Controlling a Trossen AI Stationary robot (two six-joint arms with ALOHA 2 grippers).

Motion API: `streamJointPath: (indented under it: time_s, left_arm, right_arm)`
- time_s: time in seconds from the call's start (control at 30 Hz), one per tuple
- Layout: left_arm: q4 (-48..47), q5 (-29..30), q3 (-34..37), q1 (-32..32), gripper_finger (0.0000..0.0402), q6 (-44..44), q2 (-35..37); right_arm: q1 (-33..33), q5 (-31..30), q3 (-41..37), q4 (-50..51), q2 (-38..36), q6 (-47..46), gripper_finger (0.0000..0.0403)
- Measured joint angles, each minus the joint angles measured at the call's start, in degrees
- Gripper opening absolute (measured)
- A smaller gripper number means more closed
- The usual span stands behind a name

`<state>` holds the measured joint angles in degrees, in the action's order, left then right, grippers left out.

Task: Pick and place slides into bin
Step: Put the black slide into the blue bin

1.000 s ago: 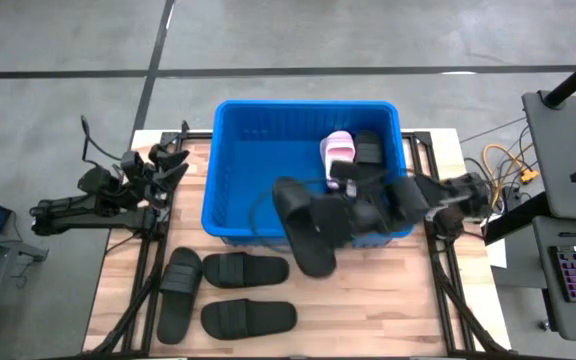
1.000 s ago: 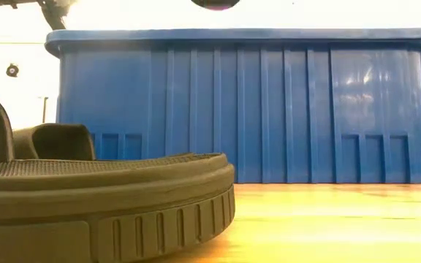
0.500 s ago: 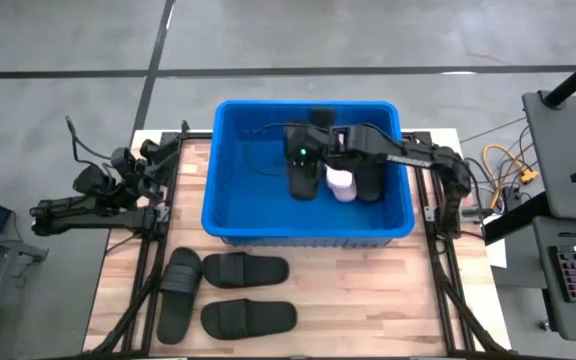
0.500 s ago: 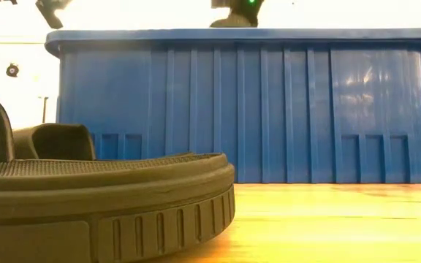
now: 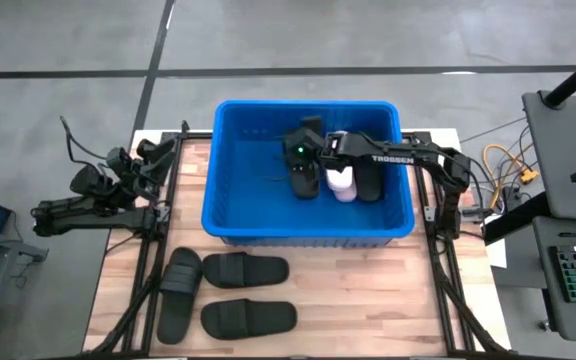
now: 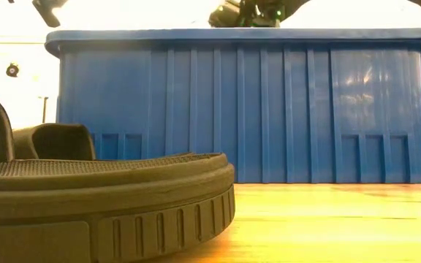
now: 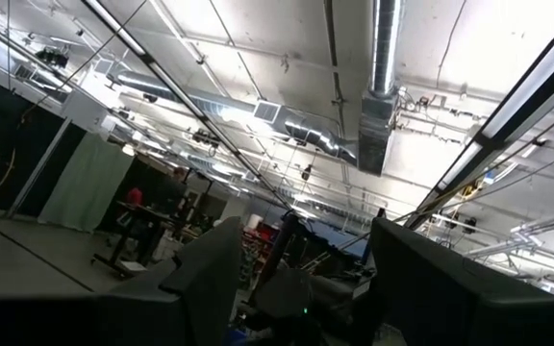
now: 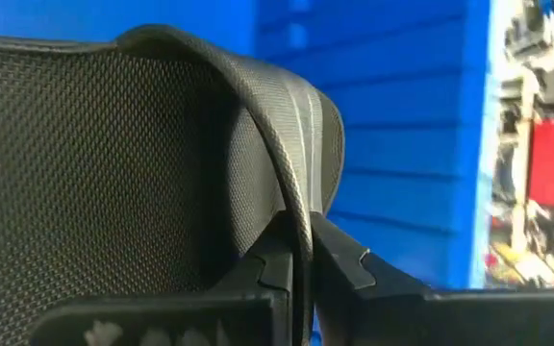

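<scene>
my right gripper [image 5: 306, 165] hangs over the blue bin [image 5: 230, 205], pinching a black slide [image 8: 113, 163] by its strap; my arm hides most of it from above. a pale pink slide [image 5: 340, 183] peeks out beside. my left gripper [image 5: 158, 152], spread, waits off the bench [image 5: 368, 300].

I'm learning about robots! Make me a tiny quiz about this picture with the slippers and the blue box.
1. How many black slides lie on the table outside the bin?
2. True or false: the right gripper is shut on a black slide over the bin.
3. Which colour is the pale slide in the bin? A) pink-white B) green C) yellow

Key: 1) three; 2) true; 3) A
</scene>
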<state>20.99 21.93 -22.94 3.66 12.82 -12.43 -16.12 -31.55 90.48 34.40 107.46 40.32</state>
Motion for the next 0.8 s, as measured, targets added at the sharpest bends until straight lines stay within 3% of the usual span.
streamJointPath:
  time_s: [0.37,0.8]
  left_arm:
    - [0.0,2.2,0.0,0.0,0.0217,-2.7,-0.1]
    - [0.1,2.6,0.0,0.0,0.0217,-2.7,-0.2]
  right_arm:
    - [-3.7,2.0,-9.4,-12.9,0.7,2.4,0.0013]
    - [-4.7,-0.2,-9.2,-9.5,6.4,1.0,0.0013]
